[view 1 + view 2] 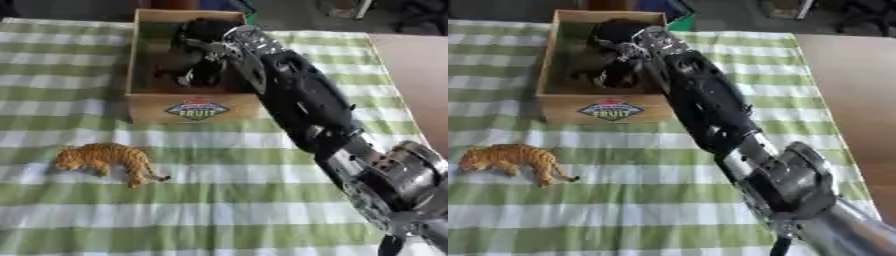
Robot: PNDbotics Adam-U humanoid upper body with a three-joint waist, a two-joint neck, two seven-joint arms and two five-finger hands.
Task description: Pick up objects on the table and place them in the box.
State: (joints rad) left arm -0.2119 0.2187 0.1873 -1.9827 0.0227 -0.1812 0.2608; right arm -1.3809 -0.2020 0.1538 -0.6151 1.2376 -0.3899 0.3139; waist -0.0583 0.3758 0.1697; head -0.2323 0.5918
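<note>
Green-and-white checked cloth (219, 200) covers the counter, bare brown top (420, 70) showing along my right. My right arm reaches across into the wooden box (144, 107) with the FRUIT label (197, 109), my right hand (199, 52) down inside it among dark shapes, and I cannot tell how far my fingers are open or whether they hold anything. Toy tiger (109, 159) lies on the cloth on my left, near side of the box and apart from it.
</note>
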